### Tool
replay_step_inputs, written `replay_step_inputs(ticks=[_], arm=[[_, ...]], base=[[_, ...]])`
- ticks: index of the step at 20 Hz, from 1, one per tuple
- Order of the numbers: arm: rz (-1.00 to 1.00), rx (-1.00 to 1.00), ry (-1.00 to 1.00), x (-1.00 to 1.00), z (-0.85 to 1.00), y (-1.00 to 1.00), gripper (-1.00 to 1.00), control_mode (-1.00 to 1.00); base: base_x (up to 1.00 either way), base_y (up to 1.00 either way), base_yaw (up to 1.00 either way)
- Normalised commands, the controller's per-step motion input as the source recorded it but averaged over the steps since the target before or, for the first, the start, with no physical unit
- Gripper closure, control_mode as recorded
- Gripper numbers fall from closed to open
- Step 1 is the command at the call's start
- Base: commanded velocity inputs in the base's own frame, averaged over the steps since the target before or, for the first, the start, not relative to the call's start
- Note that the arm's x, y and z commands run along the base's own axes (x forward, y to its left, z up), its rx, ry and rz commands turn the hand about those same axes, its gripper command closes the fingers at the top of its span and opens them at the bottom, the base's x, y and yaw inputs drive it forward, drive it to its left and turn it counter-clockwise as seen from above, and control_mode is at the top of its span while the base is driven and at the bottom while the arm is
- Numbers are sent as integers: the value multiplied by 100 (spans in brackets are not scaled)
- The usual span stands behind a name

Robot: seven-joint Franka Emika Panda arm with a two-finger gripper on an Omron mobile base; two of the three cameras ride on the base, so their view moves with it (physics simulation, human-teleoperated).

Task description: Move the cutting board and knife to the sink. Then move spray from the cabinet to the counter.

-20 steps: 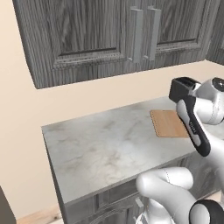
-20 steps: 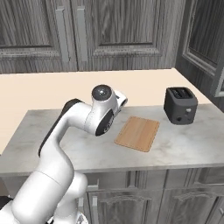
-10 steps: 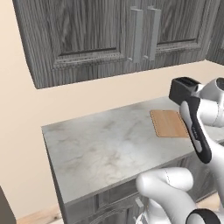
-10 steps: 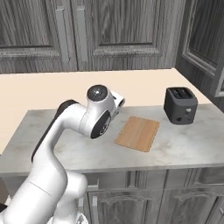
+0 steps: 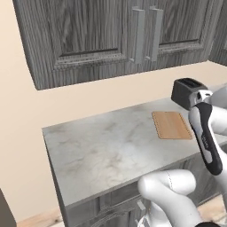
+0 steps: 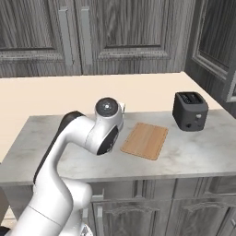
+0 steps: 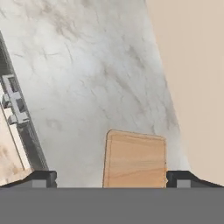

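Note:
The cutting board (image 5: 172,125) (image 6: 145,140) lies flat on the marbled counter (image 5: 102,146) (image 6: 193,156), left of the toaster. In the hand view my gripper (image 7: 111,179) hangs open above the counter (image 7: 87,65), with the board (image 7: 134,159) low in the picture between the two fingertips (image 7: 41,178) and clearly below them. Nothing is held. The upper cabinet (image 5: 111,35) (image 6: 124,32) has its doors shut, so the spray is hidden. The knife and the sink are out of view.
A black toaster (image 5: 188,92) (image 6: 189,110) stands on the counter by the board's right side. The beige wall (image 7: 192,65) runs behind the counter. Dark base cabinets with a silver handle (image 7: 15,105) drop below the counter's front edge.
The arm has shifted its pose a little over the counter. The board and the toaster have not moved, and the gripper has stayed open.

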Motion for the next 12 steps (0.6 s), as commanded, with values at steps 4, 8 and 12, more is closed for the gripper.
replay_step_inputs(ticks=[4,8,12], arm=[[43,-24,0,-2,0,3,-100,-100],[42,-30,0,0,7,14,-100,-100],[42,-34,0,0,9,21,-100,-100]], base=[[0,0,0],[0,0,0],[0,0,0]])
